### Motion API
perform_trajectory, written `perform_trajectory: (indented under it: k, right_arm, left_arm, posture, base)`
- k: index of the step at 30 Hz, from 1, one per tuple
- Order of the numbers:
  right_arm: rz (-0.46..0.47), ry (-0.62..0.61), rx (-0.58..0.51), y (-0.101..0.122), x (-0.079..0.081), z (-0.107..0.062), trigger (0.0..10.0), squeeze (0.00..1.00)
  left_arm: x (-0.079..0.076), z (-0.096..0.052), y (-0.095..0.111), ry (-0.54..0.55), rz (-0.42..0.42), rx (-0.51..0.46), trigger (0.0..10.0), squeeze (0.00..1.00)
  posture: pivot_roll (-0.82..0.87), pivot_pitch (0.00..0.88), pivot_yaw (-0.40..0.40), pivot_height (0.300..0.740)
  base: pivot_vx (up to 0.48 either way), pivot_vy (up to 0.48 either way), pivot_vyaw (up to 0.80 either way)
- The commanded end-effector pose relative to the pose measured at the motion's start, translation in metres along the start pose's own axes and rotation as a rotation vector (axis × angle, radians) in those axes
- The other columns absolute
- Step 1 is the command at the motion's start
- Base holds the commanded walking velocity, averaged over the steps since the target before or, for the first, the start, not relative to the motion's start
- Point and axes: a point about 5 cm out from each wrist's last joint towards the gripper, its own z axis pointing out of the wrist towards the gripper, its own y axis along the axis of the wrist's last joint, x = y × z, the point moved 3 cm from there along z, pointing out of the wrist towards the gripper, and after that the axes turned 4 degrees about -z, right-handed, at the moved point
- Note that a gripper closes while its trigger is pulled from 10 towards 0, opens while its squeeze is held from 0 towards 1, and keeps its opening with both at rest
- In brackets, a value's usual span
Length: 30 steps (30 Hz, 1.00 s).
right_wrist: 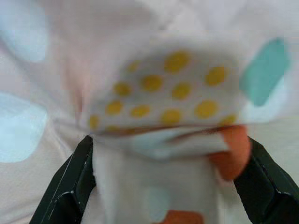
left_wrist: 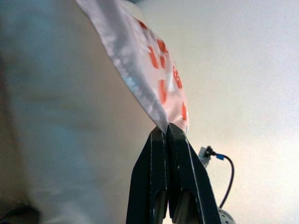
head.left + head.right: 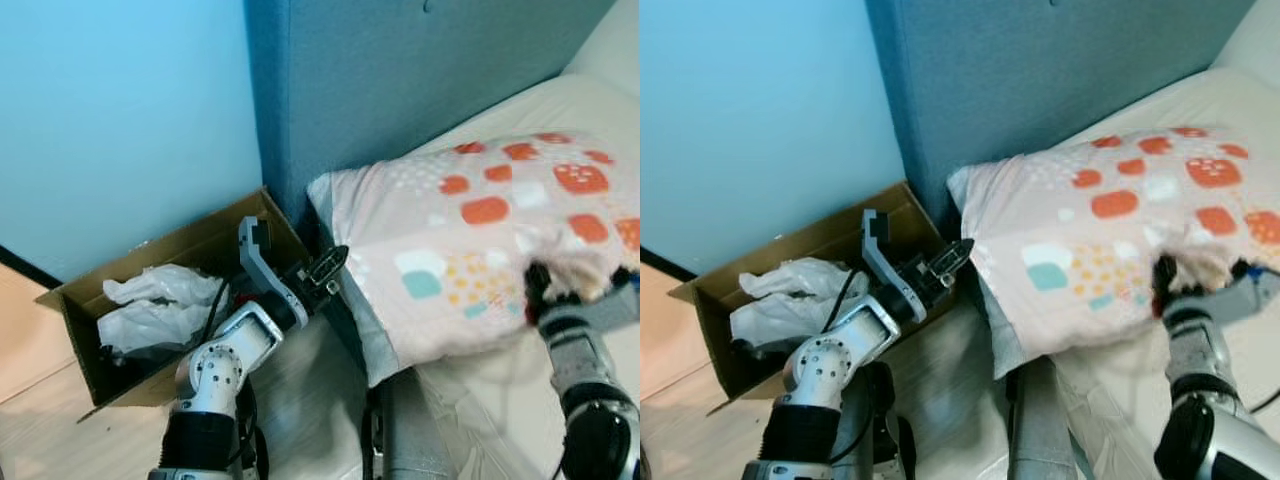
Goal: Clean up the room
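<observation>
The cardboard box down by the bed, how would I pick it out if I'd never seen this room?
Find the tall blue headboard where it meets the light blue wall. On the floor at that corner sits the open brown cardboard box, with crumpled white plastic bags inside. It is the only brown thing there, just beyond the robot's left hand, which pinches the patterned pillow.

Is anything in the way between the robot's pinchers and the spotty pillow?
No, nothing visible. The left gripper is shut on the pillow's edge seam near the headboard, and the right gripper has a bunched fold of pillow fabric between its fingers.
</observation>
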Motion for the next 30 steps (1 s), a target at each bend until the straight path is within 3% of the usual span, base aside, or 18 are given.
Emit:
perform_trajectory:
  k: [1,5,6,8,9,10,11,12,13,14,16,17,18,20,21,26,29,30]
  right_arm:
    - [0.006,-0.088,0.027,-0.01,-0.021,-0.007,10.0,0.0]
    - [-0.053,-0.146,0.03,-0.009,-0.029,-0.009,10.0,0.0]
    - [-0.079,-0.16,0.026,-0.008,-0.029,-0.008,10.0,0.0]
    - [-0.099,-0.176,0.02,-0.006,-0.029,-0.008,10.0,0.0]
    - [-0.164,-0.209,0.026,-0.005,-0.031,-0.008,10.0,0.0]
    - [-0.164,-0.209,0.026,-0.005,-0.031,-0.008,10.0,0.0]
    - [-0.218,-0.247,0.028,-0.004,-0.035,-0.009,10.0,0.14]
    - [-0.218,-0.247,0.028,-0.004,-0.035,-0.009,10.0,0.14]
    - [-0.274,-0.275,0.019,-0.002,-0.037,-0.01,10.0,1.0]
    - [-0.274,-0.275,0.019,-0.002,-0.037,-0.01,10.0,1.0]
    - [-0.398,-0.286,-0.011,0.007,-0.033,-0.008,10.0,1.0]
    - [-0.398,-0.286,-0.011,0.007,-0.033,-0.008,10.0,1.0]
    - [-0.479,-0.262,-0.044,0.014,-0.023,-0.005,10.0,1.0]
    - [-0.479,-0.262,-0.044,0.014,-0.023,-0.005,10.0,1.0]
    - [-0.522,-0.261,-0.065,0.02,-0.018,-0.003,10.0,1.0]
    - [-0.538,-0.291,-0.085,0.023,-0.014,-0.002,10.0,1.0]
    - [-0.546,-0.271,-0.091,0.023,-0.008,0.0,10.0,1.0]
    - [-0.564,-0.239,-0.1,0.022,0.001,0.001,10.0,1.0]
  left_arm:
    - [0.008,-0.01,-0.057,0.049,-0.264,-0.015,0.0,0.0]
    - [0.007,-0.006,-0.061,0.038,-0.263,0.005,0.0,0.0]
    - [0.007,-0.005,-0.063,0.04,-0.244,0.023,4.2,0.0]
    - [0.008,-0.005,-0.065,0.043,-0.23,0.034,4.2,0.0]
    - [0.009,-0.004,-0.067,0.041,-0.213,0.052,10.0,0.0]
    - [0.009,-0.004,-0.067,0.041,-0.213,0.052,10.0,0.0]
    - [0.008,-0.004,-0.07,0.026,-0.201,0.077,10.0,0.6]
    - [0.008,-0.004,-0.07,0.026,-0.201,0.077,10.0,0.6]
    - [0.005,-0.004,-0.074,-0.006,-0.177,0.118,10.0,1.0]
    - [0.005,-0.004,-0.074,-0.006,-0.177,0.118,10.0,1.0]
    - [-0.003,-0.011,-0.086,-0.094,-0.109,0.246,10.0,1.0]
    - [-0.003,-0.011,-0.086,-0.094,-0.109,0.246,10.0,1.0]
    - [-0.003,-0.021,-0.099,-0.152,-0.023,0.383,10.0,1.0]
    - [-0.003,-0.021,-0.099,-0.152,-0.023,0.383,10.0,1.0]
    - [-0.002,-0.03,-0.106,-0.19,0.034,0.474,10.0,1.0]
    - [0.001,-0.037,-0.112,-0.224,0.089,0.553,10.0,1.0]
    - [0.006,-0.039,-0.112,-0.21,0.134,0.562,10.0,1.0]
    - [0.013,-0.039,-0.109,-0.181,0.185,0.562,10.0,1.0]
  posture:
    - [0.07,0.393,0.011,0.598]
    - [0.06,0.381,0.007,0.598]
    - [0.06,0.376,0.005,0.598]
    - [0.05,0.373,0.004,0.598]
    - [0.05,0.366,-0.001,0.598]
    - [0.05,0.366,-0.001,0.598]
    - [0.04,0.355,-0.003,0.598]
    - [0.04,0.355,-0.003,0.598]
    - [0.04,0.346,-0.007,0.598]
    - [0.04,0.346,-0.007,0.598]
    - [0.02,0.323,-0.01,0.598]
    - [0.02,0.323,-0.01,0.598]
    - [0.02,0.307,-0.012,0.598]
    - [0.02,0.307,-0.012,0.598]
    - [0.01,0.279,-0.016,0.598]
    - [0.0,0.25,-0.02,0.598]
    - [-0.01,0.235,-0.019,0.598]
    - [-0.01,0.225,-0.02,0.598]
  base:
    - [0.0,0.0,0.0]
    - [0.0,0.0,0.0]
    - [0.0,0.0,0.0]
    - [0.0,0.0,0.0]
    - [0.0,0.0,0.0]
    - [0.0,0.0,0.0]
    - [0.0,0.0,0.0]
    - [0.0,0.0,0.0]
    - [0.0,0.0,0.0]
    - [0.0,0.0,0.0]
    - [0.0,0.0,0.0]
    - [0.0,0.0,0.0]
    - [0.0,0.0,0.0]
    - [0.0,0.0,0.0]
    - [0.0,0.0,0.0]
    - [0.0,0.0,0.0]
    - [0.0,0.0,0.0]
    - [0.0,0.0,0.0]
